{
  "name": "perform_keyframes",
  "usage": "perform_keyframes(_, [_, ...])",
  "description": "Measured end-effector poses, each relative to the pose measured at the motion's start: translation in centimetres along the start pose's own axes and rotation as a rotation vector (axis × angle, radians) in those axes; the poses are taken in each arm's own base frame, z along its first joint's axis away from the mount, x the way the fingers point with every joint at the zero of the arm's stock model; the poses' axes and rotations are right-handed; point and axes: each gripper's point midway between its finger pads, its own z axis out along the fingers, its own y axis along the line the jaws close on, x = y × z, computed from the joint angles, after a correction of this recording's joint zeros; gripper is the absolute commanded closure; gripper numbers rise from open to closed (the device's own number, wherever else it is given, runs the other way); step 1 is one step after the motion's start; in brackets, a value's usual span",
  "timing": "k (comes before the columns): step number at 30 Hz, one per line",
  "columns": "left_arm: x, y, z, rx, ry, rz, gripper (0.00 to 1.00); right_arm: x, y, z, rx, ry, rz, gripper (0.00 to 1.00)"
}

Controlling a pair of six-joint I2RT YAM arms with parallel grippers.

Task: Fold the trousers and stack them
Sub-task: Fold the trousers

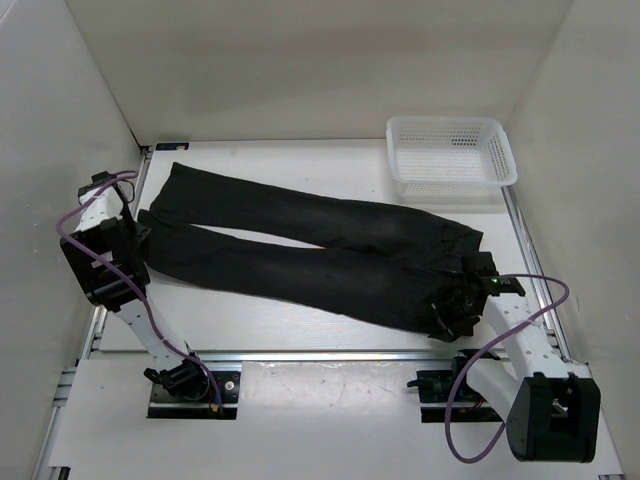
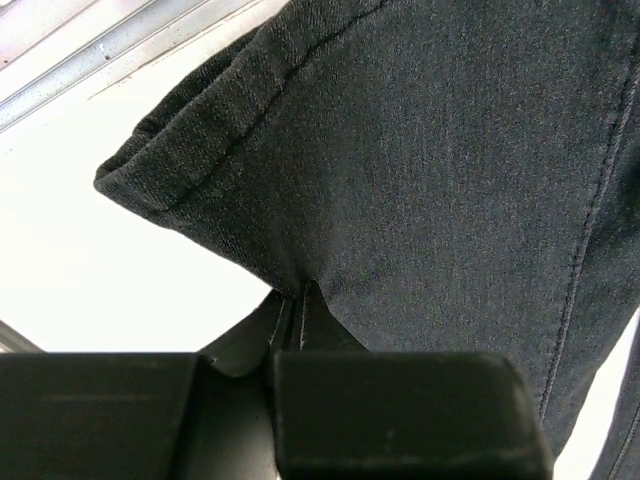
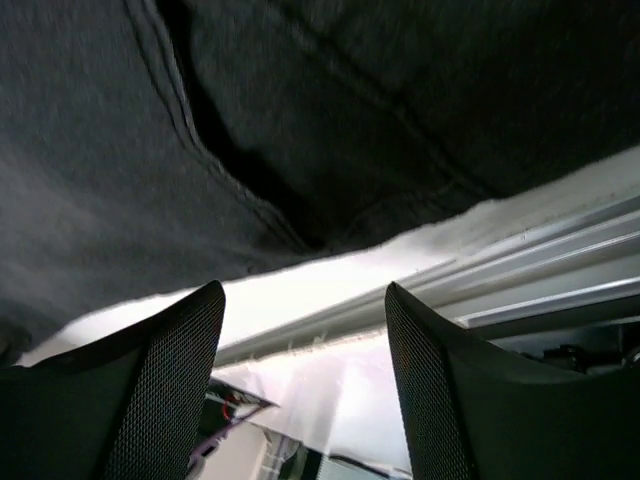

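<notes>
Left claw (image 2: pixel 298 303) pinches a thin tuck of trousers (image 1: pixel 320 250). Right claw (image 3: pixel 305 298), nearer the basket (image 1: pixel 452 186), stands spread, so a one-sided lift may slip the cloth.

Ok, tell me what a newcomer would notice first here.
Black trousers sprawl slantwise across the table, legs toward the left. The left fingers pinch a leg hem, the right fingers gape at the waist; a white mesh basket sits far right.
</notes>
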Motion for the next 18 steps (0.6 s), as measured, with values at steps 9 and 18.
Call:
perform_keyframes(9, [0.1,0.1,0.0,-0.002,0.005,0.000,0.90,-2.6,-0.6,1.5,0.055,-0.122,0.073,0.43])
perform_keyframes(18, [0.0,0.1,-0.6,-0.004,0.011,0.001,0.90,-3.7,-1.1,2.2,0.151,-0.207,0.044,1.00])
